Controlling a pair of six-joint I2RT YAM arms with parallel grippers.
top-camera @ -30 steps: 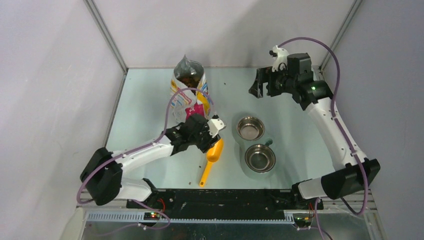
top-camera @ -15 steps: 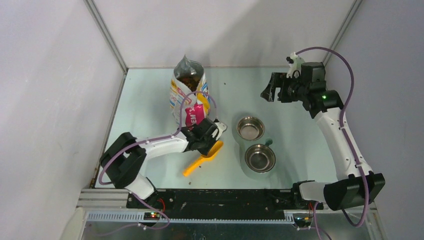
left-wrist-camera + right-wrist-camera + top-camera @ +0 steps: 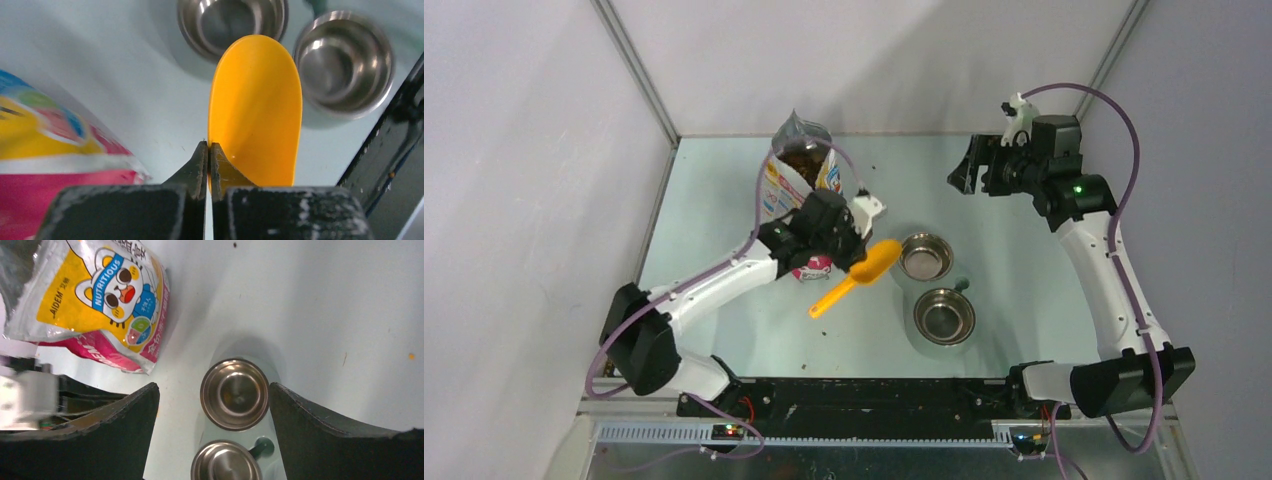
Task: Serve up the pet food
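The pet food shows as dark kibble in the open top of the printed bag, standing at the back left. My left gripper is shut on the rim of the yellow scoop, held off the table just left of the far steel bowl. In the left wrist view the gripper pinches the scoop's edge, and the scoop's bowl looks empty. My right gripper hangs open and empty at the back right; in its own wrist view the gripper frames the far bowl below.
A second steel bowl sits nearer the arms, in the same pale stand with a dark green knob. A few stray pellets lie on the table. The bag shows a cartoon cat. Grey walls enclose the table.
My left gripper shut on the scoop, lifted it off the table and carried it back and right toward the far bowl. The right arm drew slightly right.
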